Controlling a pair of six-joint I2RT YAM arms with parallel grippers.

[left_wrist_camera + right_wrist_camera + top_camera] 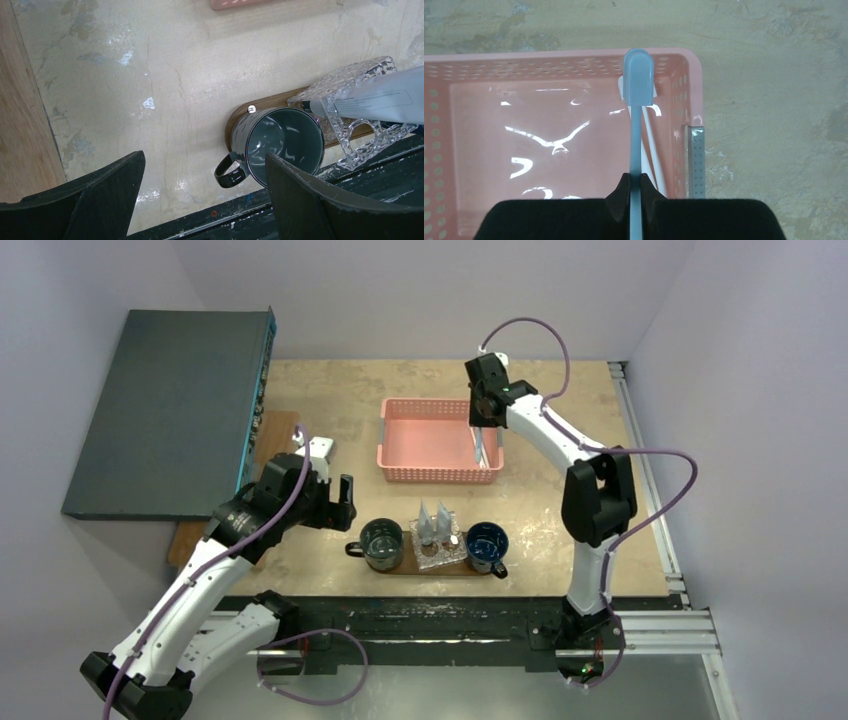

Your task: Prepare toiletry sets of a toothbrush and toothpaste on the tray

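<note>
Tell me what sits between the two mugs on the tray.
A clear holder with toothpaste tubes stands between the grey mug and blue mug, seen in the top view.

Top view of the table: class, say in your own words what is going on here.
The right gripper is shut on a pale blue toothbrush over the pink basket, where two white toothbrushes lie. The left gripper hangs open, empty, near the grey mug on the tray. A blue mug and a clear holder with two toothpaste tubes are also on the tray.
</note>
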